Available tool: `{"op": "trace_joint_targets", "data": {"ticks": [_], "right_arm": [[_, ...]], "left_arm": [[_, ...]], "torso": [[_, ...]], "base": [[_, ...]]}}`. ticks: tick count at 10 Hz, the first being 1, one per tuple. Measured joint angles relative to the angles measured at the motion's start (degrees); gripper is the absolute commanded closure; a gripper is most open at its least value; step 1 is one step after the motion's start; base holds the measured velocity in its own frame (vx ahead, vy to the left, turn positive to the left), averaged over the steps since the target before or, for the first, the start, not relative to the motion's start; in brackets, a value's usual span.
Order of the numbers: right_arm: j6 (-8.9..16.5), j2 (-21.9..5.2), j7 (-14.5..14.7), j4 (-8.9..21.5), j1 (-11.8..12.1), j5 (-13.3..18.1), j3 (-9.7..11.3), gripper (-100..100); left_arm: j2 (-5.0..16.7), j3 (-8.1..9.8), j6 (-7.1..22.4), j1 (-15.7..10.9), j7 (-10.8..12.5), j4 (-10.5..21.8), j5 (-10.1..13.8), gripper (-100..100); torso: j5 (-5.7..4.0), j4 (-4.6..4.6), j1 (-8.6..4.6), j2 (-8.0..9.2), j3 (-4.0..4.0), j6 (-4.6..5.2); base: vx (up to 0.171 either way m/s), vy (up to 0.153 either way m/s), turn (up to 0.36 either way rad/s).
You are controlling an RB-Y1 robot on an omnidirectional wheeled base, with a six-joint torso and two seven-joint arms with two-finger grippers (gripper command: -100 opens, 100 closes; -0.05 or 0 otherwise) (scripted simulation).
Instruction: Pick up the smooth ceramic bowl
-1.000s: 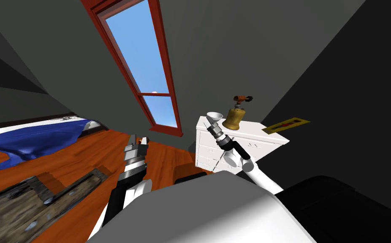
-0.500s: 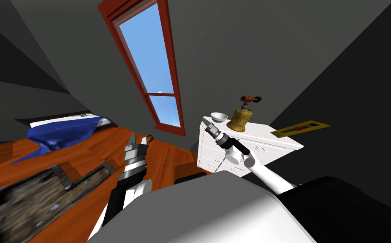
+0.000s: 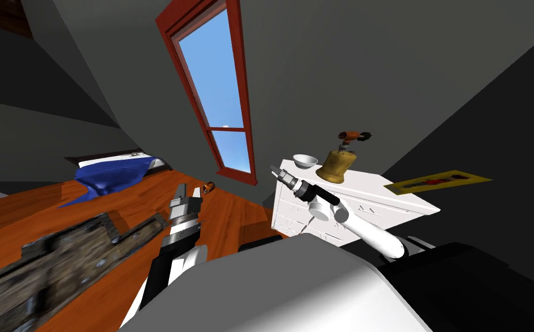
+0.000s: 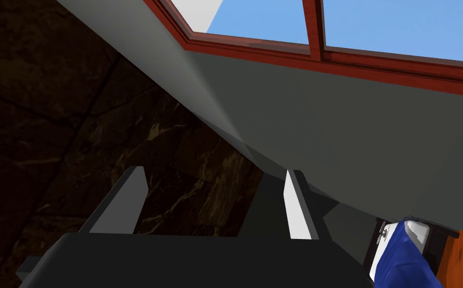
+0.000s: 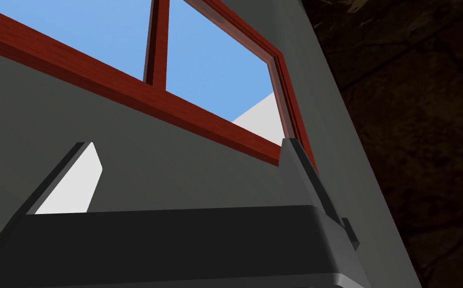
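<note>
The window is cut off at its top by the head view's upper edge. The rough, dark wooden piece at the lower left is blurred and cropped by the left edge, so it cannot be identified. The orange-brown object on the floor below the window is too small to be named. The lower front of the white dresser is hidden behind the right arm. The inside of the white bowl cannot be made out. In the left wrist view, the blue-covered bed is cropped by the picture's edge.
</note>
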Motion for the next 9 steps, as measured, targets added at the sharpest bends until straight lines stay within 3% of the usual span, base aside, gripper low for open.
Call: {"op": "trace_joint_targets", "data": {"ticks": [1, 3, 7, 9], "right_arm": [[1.44, -1.51, 1.2, -0.19, -0.95, -1.41, 0.45, -100], [1.76, -4.77, 1.52, -0.21, -1.08, -2.33, 0.42, -100], [6.18, -12.1, 5.91, -0.52, -5.54, -7.45, 3.34, -100], [8.71, -15.16, 7.84, -0.61, -7.38, -9.49, 4.29, -100]], "left_arm": [[0.0, 0.01, 0.0, 0.01, 0.0, 0.0, 0.0, 0], [0.0, 0.01, 0.0, 0.01, 0.0, 0.0, 0.0, 0], [0.0, 0.0, 0.0, 0.0, 0.0, 0.0, 0.0, 0], [0.0, 0.01, 0.0, 0.02, 0.0, 0.0, 0.0, 0]], "torso": [[0.0, 0.0, 0.0, 0.0, 0.0, 0.06], [-0.02, 0.01, -0.06, 0.05, 0.03, 0.08], [0.0, -0.01, 0.02, -0.02, -0.01, 0.01], [-0.01, 0.01, -0.04, 0.02, 0.01, 0.1]], "base": [[0.006, 0.009, -0.011], [0.003, 0.012, 0.12], [0.012, 0.012, 0.145], [0.005, 0.003, -0.029]]}}
